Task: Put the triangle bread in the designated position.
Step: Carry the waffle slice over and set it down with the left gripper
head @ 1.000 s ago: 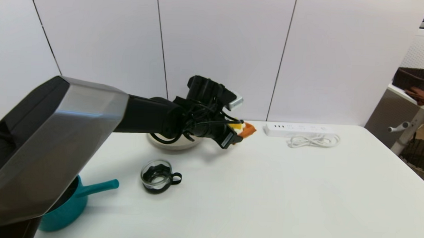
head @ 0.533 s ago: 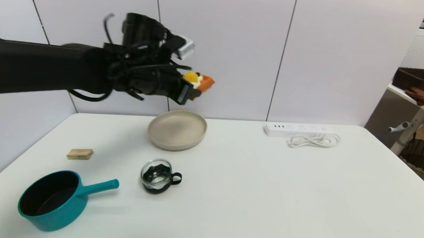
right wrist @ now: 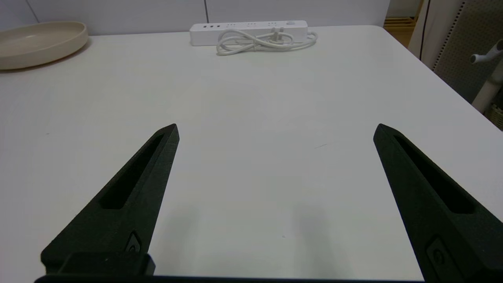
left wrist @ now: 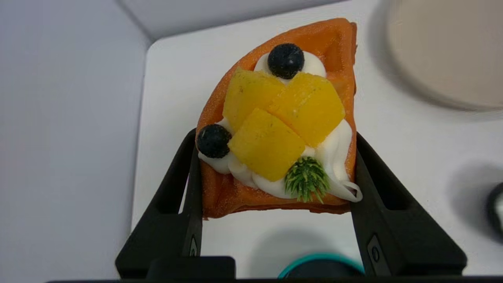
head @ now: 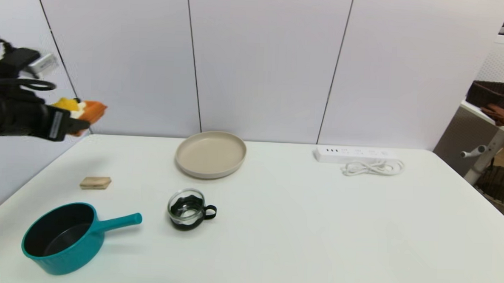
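The triangle bread point(left wrist: 275, 122) sits clamped at its wide end between the left gripper point(head: 72, 123) fingers, up in the air over the table's point(head: 316, 229) left part. Half a second back it hung over the beige plate point(head: 211, 154), so it's swung way left. The right gripper point(right wrist: 275, 129) is spread wide, holding nothing, low over the table. Count: one plate, one teal pot point(head: 62, 239), one glass cup point(head: 187, 209), one wooden block point(head: 95, 182), one power strip point(head: 355, 154).

a white tabletop point(head: 316, 229) fills the view; pale wall panels point(head: 264, 61) with dark seams stand at 12 o'clock, and a side shelf point(head: 497, 122) holding a dark basket point(head: 494, 94) sits at 2 o'clock.
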